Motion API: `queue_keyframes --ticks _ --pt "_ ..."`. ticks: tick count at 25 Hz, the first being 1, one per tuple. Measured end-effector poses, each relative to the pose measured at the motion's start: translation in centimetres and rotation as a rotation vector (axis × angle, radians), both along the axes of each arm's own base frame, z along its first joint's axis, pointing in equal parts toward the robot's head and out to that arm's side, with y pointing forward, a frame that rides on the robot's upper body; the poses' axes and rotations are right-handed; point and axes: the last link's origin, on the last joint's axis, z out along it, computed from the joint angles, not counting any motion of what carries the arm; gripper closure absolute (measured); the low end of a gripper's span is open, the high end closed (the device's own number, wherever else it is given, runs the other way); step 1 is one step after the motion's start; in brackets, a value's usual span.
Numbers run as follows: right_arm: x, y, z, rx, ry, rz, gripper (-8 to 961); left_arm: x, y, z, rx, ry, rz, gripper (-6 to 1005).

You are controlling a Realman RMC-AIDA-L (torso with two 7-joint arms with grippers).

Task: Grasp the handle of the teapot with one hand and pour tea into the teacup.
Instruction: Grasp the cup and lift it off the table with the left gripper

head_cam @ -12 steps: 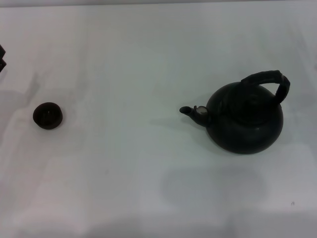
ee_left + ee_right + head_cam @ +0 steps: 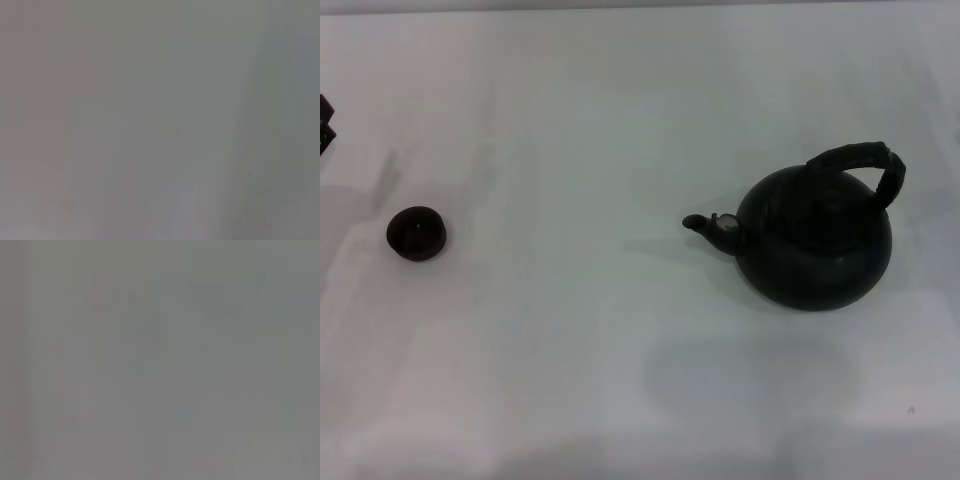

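Teapot (image 2: 815,238) sits upright on the white worktop (image 2: 620,380), right side of the head view, nothing touching it. Its handle (image 2: 865,162) arches over the top toward the far-right side of the pot; the short spout (image 2: 705,225) points left. Teacup (image 2: 416,233) is far off on the left side, well apart from the pot, open side up as far as I can tell. At the far left edge a dark bit of my left end effector (image 2: 325,125) pokes in; too little shows to tell whether its fingers are spread or closed. My right end effector is out of sight here.

Left wrist view: only a blank grey surface, no pot, no cup, no fingers visible.

Right wrist view: same, blank grey, nothing of the task in it.

Step in hand, my judgement: the very start, with the reach for the handle not yet begun. The pot is on my right, so the right arm looks the natural choice. Next move calls for coming down over the arch, closing around the handle near its top, lifting level, then carrying the pot a long way left so the spout ends above the cup before tilting.
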Motion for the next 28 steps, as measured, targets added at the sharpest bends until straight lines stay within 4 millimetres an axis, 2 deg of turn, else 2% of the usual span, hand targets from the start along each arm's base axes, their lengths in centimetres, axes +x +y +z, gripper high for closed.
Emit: queue_keyframes --ticks 8,13,18,24,28 --pt "0.0 0.0 0.0 0.000 0.000 -0.001 79 0.1 0.3 0.2 -0.038 -0.048 -0.002 150" --pt "0.0 0.0 0.0 -0.001 -0.001 -0.001 80 0.9 1.4 2.7 -0.157 -0.067 0.005 149" --pt "0.0 0.1 0.1 0.001 -0.001 -0.001 80 2.9 3.4 5.4 -0.308 -0.077 0.108 148" --pt "0.2 0.0 0.1 0.008 -0.005 -0.011 80 5.5 4.8 8.6 -0.399 -0.022 0.258 147" --pt "0.2 0.0 0.2 0.011 -0.006 -0.013 80 7.3 5.4 9.0 -0.479 0.006 0.345 146"
